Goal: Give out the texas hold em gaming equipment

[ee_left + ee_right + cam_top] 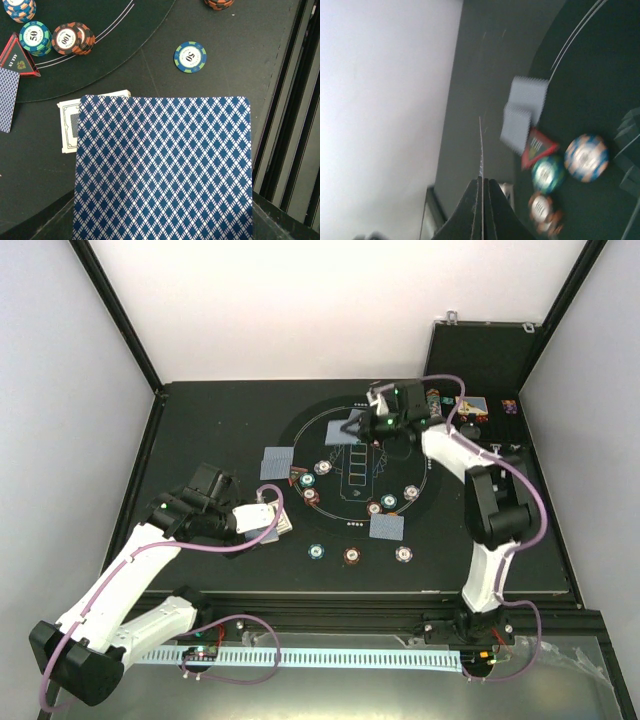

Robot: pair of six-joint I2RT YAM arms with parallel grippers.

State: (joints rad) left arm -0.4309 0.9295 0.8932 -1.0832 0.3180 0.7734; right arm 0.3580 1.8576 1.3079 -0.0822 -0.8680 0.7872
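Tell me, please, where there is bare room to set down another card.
The table is bare left of the mat, beyond the left arm. The mat's near part, between its printed centre and the three near chips, holds a card and chips. Crowded: its left rim, with card, red triangle and other chips, and its far side under the right arm.

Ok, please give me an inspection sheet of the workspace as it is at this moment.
Surface: black table with round mat, white outlines.
Job's things: cards and chips on and around the mat; red triangle; deck beside the mat.
Clutter: open case at the far right corner.
Grippers: left gripper shut on a patterned card; right gripper shut on an edge-on card.
Cables: purple cables along both arms.
Surroundings: white walls.
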